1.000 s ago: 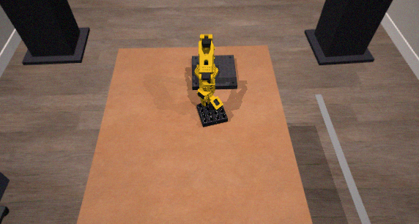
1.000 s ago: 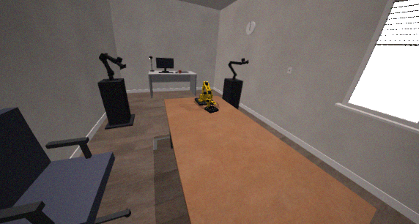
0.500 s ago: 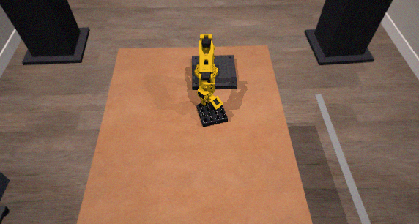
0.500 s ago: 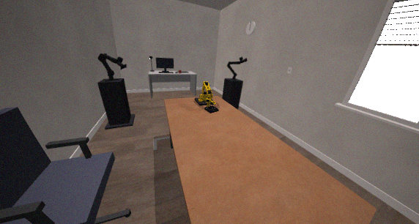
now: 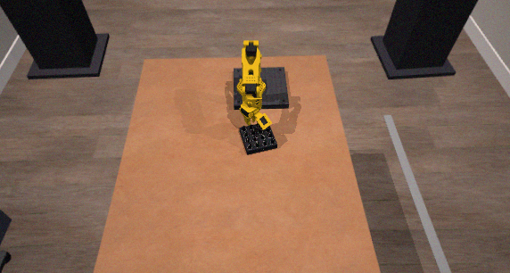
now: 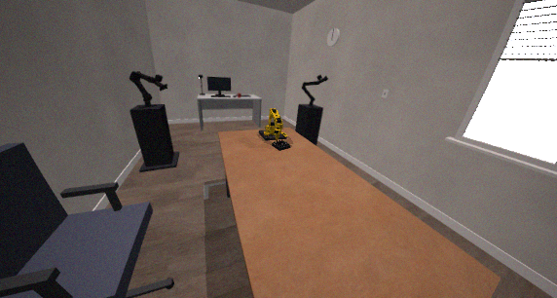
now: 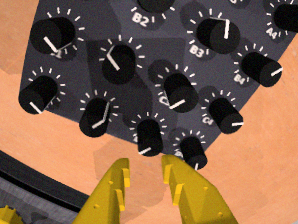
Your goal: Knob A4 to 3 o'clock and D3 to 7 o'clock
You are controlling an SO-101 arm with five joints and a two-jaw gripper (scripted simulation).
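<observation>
Top cam: arm (image 5: 250, 68) (image 6: 274, 117) bent fwd & down, end effector (image 5: 255, 121) (image 6: 282, 137) (image 7: 145, 158) slightly open, empty, nr knob box (image 5: 259, 140) (image 6: 280, 146) (image 7: 142, 49).

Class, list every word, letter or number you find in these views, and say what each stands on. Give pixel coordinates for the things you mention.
"B2": on the knob box (image 5: 248, 153) (image 6: 280, 148) (image 7: 107, 30), wrist view
"B3": same box
"B4": same box, slightly blurred
"C4": same box, blurred
"A4": same box, at the wrist view's right edge
Other knob labels there are part hidden, cut off or too blurred to read. The wall clock (image 6: 333, 37) shows no readable numbers.
</observation>
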